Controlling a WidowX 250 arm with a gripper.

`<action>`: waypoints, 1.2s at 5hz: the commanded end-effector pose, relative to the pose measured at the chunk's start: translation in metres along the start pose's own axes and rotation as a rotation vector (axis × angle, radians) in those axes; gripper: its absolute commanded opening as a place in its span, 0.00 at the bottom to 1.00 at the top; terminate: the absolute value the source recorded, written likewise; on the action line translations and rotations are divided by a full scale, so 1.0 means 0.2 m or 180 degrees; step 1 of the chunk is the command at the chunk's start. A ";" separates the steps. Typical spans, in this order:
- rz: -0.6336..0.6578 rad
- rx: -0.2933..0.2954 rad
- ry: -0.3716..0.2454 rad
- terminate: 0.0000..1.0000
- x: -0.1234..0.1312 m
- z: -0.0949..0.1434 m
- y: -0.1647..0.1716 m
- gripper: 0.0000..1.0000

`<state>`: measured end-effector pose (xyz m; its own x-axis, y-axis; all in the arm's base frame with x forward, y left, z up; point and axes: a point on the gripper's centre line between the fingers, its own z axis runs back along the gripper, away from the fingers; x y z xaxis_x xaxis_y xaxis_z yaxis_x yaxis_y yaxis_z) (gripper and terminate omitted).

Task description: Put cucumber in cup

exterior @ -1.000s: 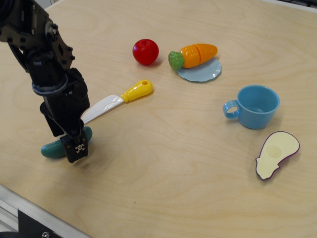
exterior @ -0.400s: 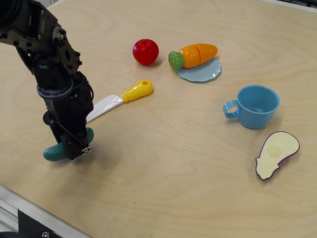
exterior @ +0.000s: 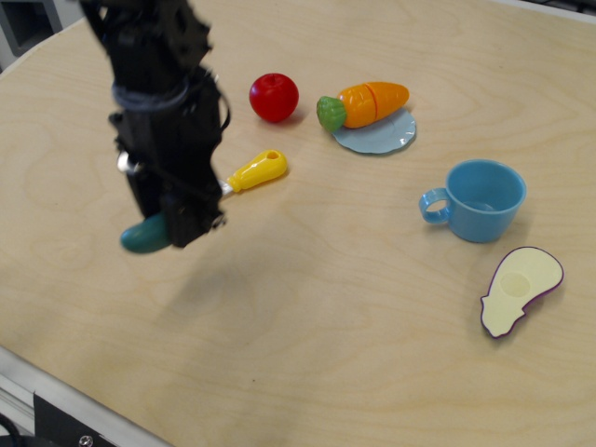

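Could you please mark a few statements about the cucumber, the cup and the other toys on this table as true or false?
1. The gripper holds the cucumber above the table. True.
2. The cucumber already lies inside the cup. False: the cup looks empty.
3. The carrot rests partly on the plate. True.
4. The tomato sits right of the cup. False: it is far to its left.
5. The knife has a yellow handle. True.
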<state>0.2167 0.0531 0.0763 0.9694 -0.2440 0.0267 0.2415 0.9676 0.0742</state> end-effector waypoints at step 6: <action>-0.0265 -0.0714 0.0138 0.00 0.87 0.05 -0.62 0.00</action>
<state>0.3424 -0.1079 0.0606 0.9442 -0.3194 -0.0800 0.3050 0.9400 -0.1528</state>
